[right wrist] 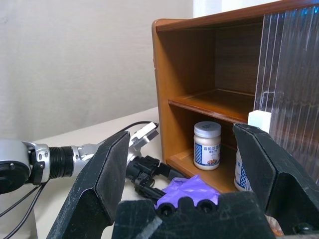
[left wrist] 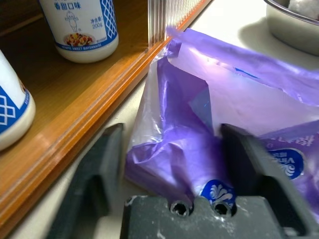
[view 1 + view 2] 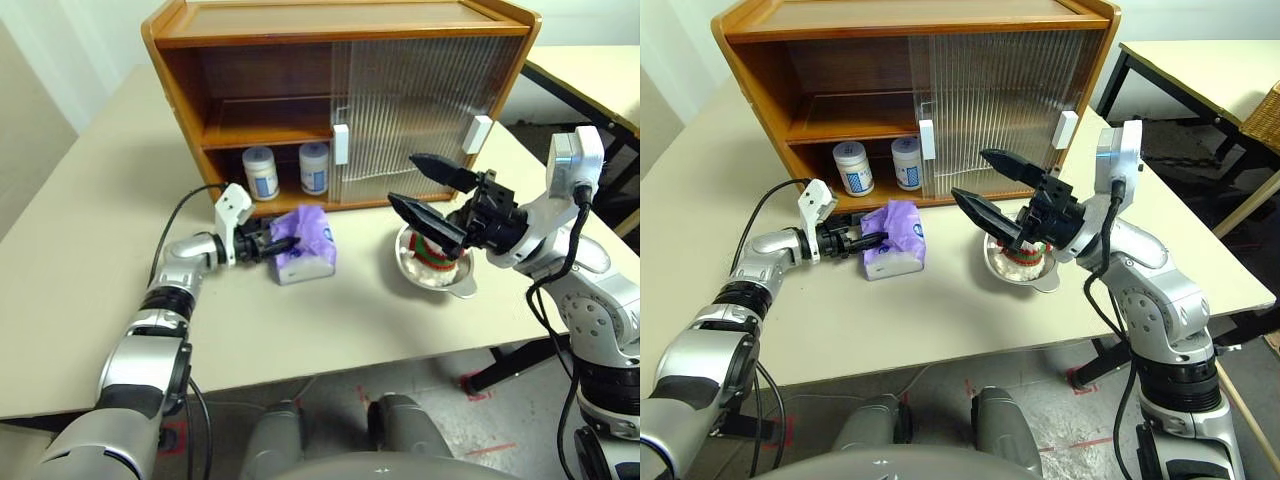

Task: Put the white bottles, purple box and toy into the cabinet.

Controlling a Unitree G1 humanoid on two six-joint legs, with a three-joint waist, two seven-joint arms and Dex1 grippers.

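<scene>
The lilac purple box [image 3: 308,243] lies on the table in front of the cabinet [image 3: 300,40]. My left gripper [image 3: 285,243] is open around the box's crumpled near end, one finger on each side of it [image 2: 172,134]. Two white bottles [image 3: 260,172] [image 3: 314,167] stand on the cabinet's bottom shelf, in its open left half. The toy [image 3: 432,256], white with a red and green scarf, sits in a steel bowl [image 3: 440,284] to the right. My right gripper [image 3: 403,180] hangs open in the air above the bowl, holding nothing.
The two ribbed sliding doors [image 3: 420,110] cover the cabinet's right half; the upper shelf on the left is bare. A black cable [image 3: 185,210] runs along my left arm. Another table [image 3: 590,70] stands at the back right. The table's front edge is close below the bowl.
</scene>
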